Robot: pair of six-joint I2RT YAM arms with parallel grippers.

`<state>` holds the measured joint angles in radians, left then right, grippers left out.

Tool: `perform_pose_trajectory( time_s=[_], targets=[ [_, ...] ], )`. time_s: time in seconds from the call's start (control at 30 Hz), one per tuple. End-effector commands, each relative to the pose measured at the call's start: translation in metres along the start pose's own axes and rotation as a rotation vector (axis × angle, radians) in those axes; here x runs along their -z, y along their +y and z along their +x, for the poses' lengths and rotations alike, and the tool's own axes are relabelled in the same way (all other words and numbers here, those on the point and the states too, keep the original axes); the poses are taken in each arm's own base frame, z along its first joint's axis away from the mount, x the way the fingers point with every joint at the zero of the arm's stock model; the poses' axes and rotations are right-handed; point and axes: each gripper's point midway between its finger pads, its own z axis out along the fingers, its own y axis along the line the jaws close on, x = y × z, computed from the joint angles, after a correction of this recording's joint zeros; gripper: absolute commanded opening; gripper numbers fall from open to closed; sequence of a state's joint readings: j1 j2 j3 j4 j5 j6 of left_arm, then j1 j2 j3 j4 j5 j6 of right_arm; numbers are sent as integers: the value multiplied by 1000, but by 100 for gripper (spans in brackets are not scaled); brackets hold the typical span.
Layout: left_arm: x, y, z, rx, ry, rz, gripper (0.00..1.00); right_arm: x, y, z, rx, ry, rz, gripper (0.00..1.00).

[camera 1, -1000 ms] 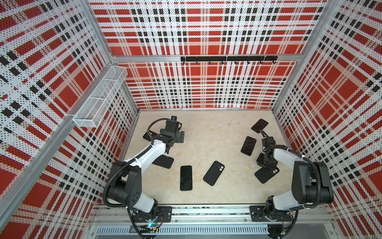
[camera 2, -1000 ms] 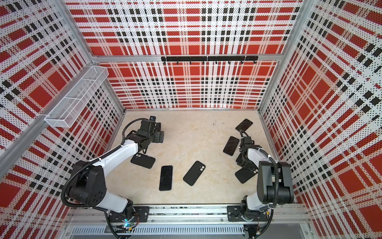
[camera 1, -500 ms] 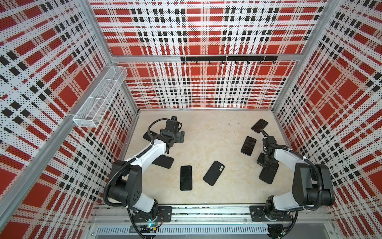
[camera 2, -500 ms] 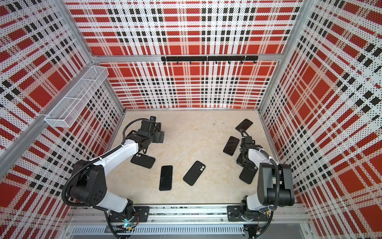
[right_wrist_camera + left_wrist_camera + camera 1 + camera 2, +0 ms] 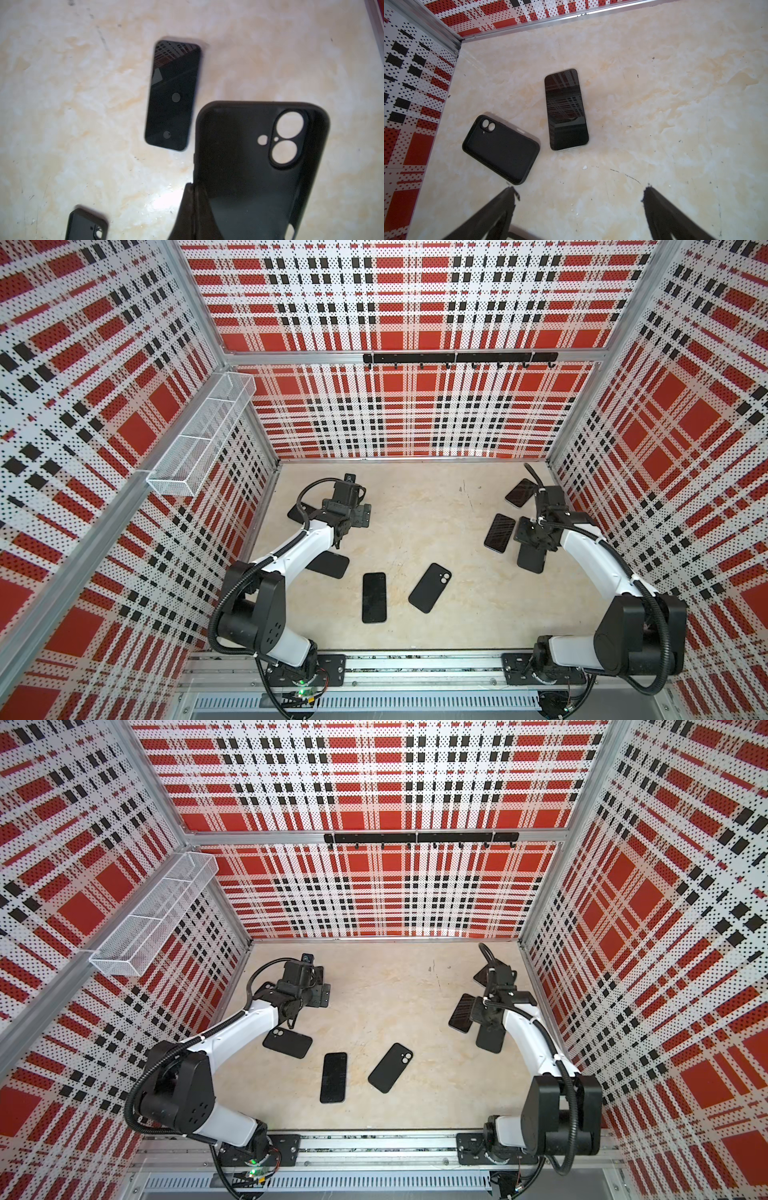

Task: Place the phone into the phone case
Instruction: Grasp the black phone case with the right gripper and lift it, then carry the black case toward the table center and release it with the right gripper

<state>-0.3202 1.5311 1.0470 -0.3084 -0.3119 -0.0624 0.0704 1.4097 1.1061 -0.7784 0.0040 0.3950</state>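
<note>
While the left jaws stand spread wide and empty over the back left of the tabletop (image 5: 415,506), we find the right jaws clenched on the side wall of a black phone case (image 5: 259,166). In the right wrist view one finger (image 5: 185,212) sits outside the rim, and the case turns its hollow side to the camera, pale tabletop showing through its twin camera cut-outs. The case looks raised off the surface; whether any corner touches down we cannot tell. The phone (image 5: 172,95) lies flat and screen up just beside the case, apart from it and not inside it. In both top views the phone (image 5: 500,532) (image 5: 461,1013) sits on the side of the wrist of the right arm (image 5: 582,547) that faces the tabletop's middle.

Ahead of the left fingertips (image 5: 508,199), and clear of them, we see a second phone (image 5: 566,110), screen up. An empty case (image 5: 500,149) lies just beside it, hollow side up, near the corner of the plaid walls (image 5: 415,83).

Mid-tabletop, in both top views, a third phone (image 5: 374,596) lies screen up near a loose case (image 5: 430,587) with two camera holes, the two apart. A further case (image 5: 328,564) lies partly under the left arm (image 5: 299,547), and a fourth phone (image 5: 521,492) lies at the back right, close by the right arm's wrist.
</note>
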Motion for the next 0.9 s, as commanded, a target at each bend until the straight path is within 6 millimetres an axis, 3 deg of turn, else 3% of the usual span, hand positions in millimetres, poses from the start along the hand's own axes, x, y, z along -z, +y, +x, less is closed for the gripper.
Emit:
perform_pose_trajectory(
  time_s=[0.0, 0.17, 0.27, 0.37, 0.47, 0.57, 0.67, 0.87],
  targets=[
    [-2, 2, 1, 8, 11, -2, 98, -7, 40, -12, 161, 15, -71, 0],
    [-1, 4, 0, 12, 10, -11, 98, -19, 112, -19, 438, -2, -255, 0],
    [-1, 5, 1, 12, 12, -20, 98, -27, 144, -23, 614, -33, -290, 0],
    [-1, 7, 1, 10, 12, -25, 98, -34, 174, -15, 843, -38, -334, 0],
    [-2, 9, 1, 15, 13, -32, 98, -40, 199, 7, 1119, -45, -407, 0],
    [-4, 12, 2, 20, 17, -37, 98, -46, 211, 37, 1407, -41, -477, 0],
    [-5, 14, 2, 27, 20, -35, 98, -51, 219, 55, 1584, -12, -517, 0],
    [-8, 17, 3, 40, 29, -27, 98, -77, 224, 79, 1754, 145, -539, 0]
  ],
)
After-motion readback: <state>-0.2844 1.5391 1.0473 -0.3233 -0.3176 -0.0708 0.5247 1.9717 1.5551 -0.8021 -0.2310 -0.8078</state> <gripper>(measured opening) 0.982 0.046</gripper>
